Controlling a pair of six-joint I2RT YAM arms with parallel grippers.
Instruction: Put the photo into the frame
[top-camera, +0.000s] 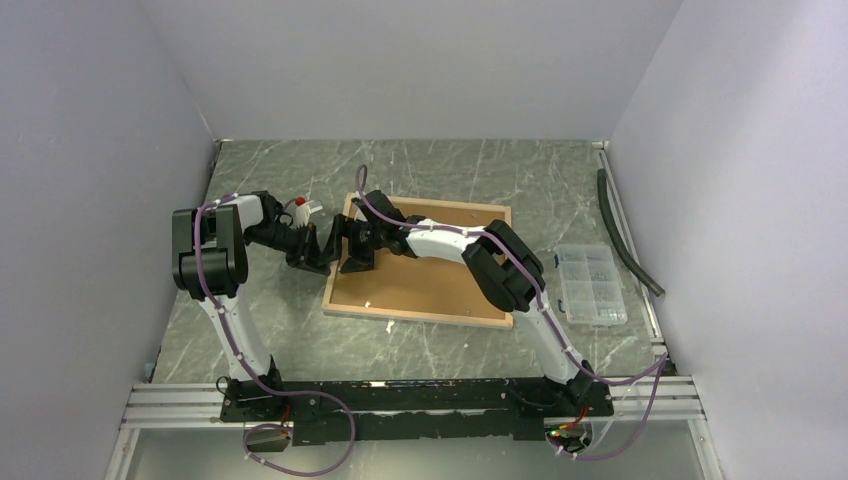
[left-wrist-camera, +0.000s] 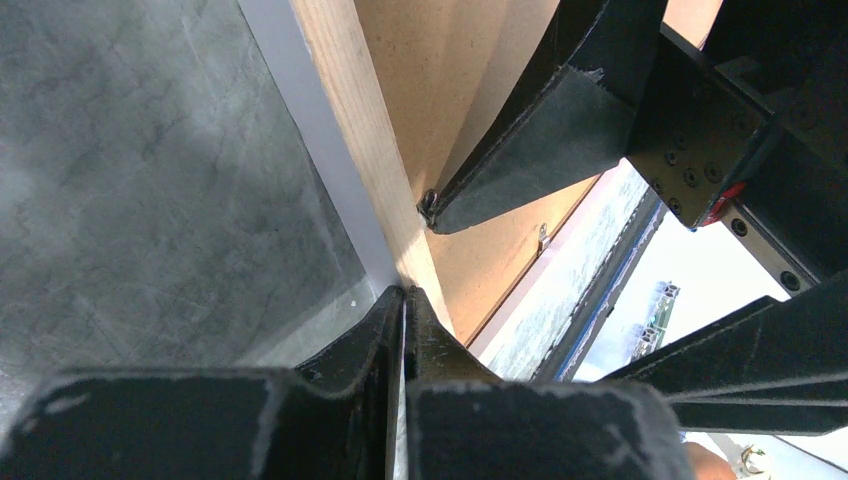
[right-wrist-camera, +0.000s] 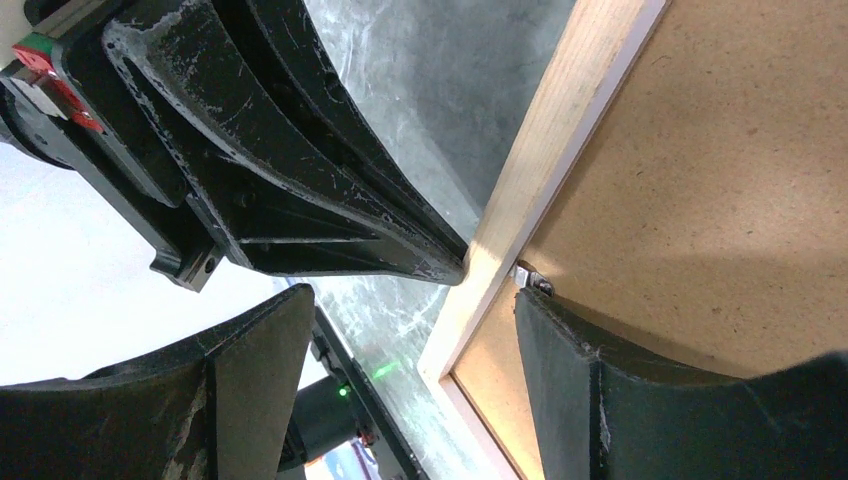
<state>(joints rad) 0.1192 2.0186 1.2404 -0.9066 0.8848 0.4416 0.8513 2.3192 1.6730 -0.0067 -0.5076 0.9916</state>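
- You have no text, label, brand, number or sign that can be read in any of the three views.
- The red and green tab (right-wrist-camera: 60, 95) on the body of the left gripper (right-wrist-camera: 450, 265), upper left of the right wrist view, is too small for you to tell whether it is lettered.
- The clear parts box (top-camera: 592, 284), at the right of the top view, shows you no legible marking.

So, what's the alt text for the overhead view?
Two robot arms meet at the left edge of a large pale-wood picture frame lying back-up on a grey marbled table, a plain brown backing board inside it. The left hand is shut, the right hand open.
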